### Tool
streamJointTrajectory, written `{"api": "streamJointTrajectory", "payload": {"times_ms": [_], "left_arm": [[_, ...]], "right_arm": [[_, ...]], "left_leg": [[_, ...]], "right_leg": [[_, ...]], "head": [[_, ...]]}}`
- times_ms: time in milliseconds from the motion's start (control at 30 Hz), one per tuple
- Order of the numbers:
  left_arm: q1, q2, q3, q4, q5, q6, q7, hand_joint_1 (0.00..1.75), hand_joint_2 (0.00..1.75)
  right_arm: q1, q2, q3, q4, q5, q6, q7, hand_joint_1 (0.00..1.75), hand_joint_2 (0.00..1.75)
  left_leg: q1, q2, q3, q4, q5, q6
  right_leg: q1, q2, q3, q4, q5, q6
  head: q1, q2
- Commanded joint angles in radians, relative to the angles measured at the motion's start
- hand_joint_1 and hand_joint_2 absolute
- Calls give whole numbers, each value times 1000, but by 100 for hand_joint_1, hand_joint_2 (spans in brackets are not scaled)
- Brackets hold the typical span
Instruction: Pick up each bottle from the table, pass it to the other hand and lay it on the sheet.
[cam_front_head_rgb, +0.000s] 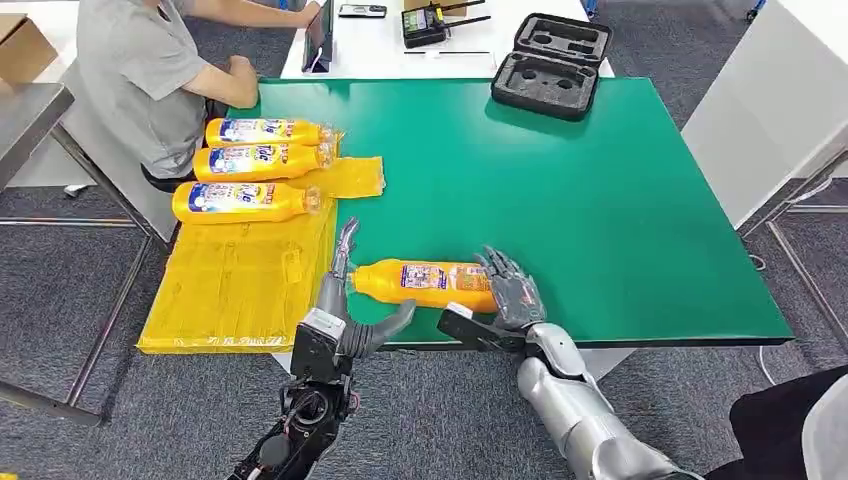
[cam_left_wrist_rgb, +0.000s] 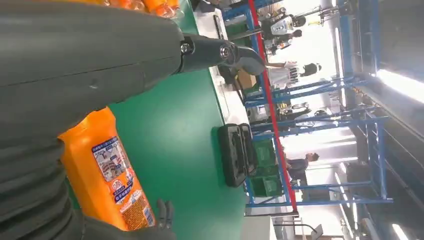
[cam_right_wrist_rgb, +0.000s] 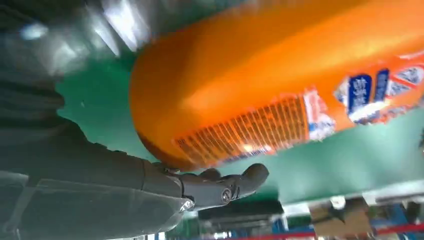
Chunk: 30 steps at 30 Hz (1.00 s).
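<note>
A green-topped table (cam_front_head_rgb: 620, 210) carries four orange plastic bottles: three lie on the yellow sheet (cam_front_head_rgb: 240, 285), the fourth bottle (cam_front_head_rgb: 425, 283) lies near the front edge. The right hand (cam_front_head_rgb: 508, 290) grips its base; the left hand (cam_front_head_rgb: 345, 300) waits spread beside its neck.

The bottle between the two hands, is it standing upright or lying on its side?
Lying on its side. The bottle stretches lengthwise across the green table, its neck pointing towards the yellow sheet.
</note>
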Motion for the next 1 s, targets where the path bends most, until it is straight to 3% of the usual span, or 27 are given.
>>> {"api": "streamJointTrajectory", "payload": {"times_ms": [33, 67, 433, 633, 667, 833, 933, 1000], "left_arm": [[-53, 9, -28, 71, 4, -8, 4, 0, 175], [-53, 8, -27, 71, 6, -9, 4, 0, 175], [-57, 1, -29, 77, 7, -18, 4, 0, 175], [-50, 2, -33, 30, 9, 24, 4, 0, 175], [-41, -2, -24, -2, 19, 68, 4, 0, 175], [-41, -2, -24, -2, 19, 68, 4, 0, 175], [-27, -6, -14, -52, 49, 127, 4, 0, 175], [-14, -7, -2, -92, 61, 134, 4, 0, 175]], "right_arm": [[-60, -2, -40, 108, -6, 55, -12, 168, 175], [-60, -5, -39, 111, -4, 65, -14, 175, 175], [-51, -14, -62, 96, -14, 47, -40, 175, 175], [-32, -7, -115, 60, -74, -21, -132, 175, 175], [-23, 2, -151, 41, -131, -40, -197, 175, 175], [-23, 2, -151, 41, -131, -40, -197, 175, 175], [-11, 24, -222, 4, -266, -30, -321, 175, 175], [8, 28, -210, -54, -330, -35, -321, 175, 175]], "left_leg": [[1, 0, 1, 0, 0, -1], [2, 0, 2, 1, 0, -2], [1, -1, 2, 0, 0, -1], [1, -1, 1, 0, 0, -1], [2, -1, 2, 1, 0, -2], [1, 1, 1, 1, -1, -2], [1, 1, 0, 1, 0, -1], [1, 1, 0, 1, 0, -1]], "right_leg": [[1, 0, 1, 0, 0, -1], [2, 0, 2, 0, 0, -2], [1, -1, 2, 0, 0, -1], [1, -1, 1, 0, 0, -1], [2, -1, 2, -1, 0, -2], [2, 1, 2, 0, 0, -2], [1, 1, 0, 0, 0, -1], [1, 1, 0, 0, 0, -1]], "head": [[0, 0], [0, 0], [0, 0], [0, 0], [0, 0], [0, 0], [0, 0], [0, 0]]}}
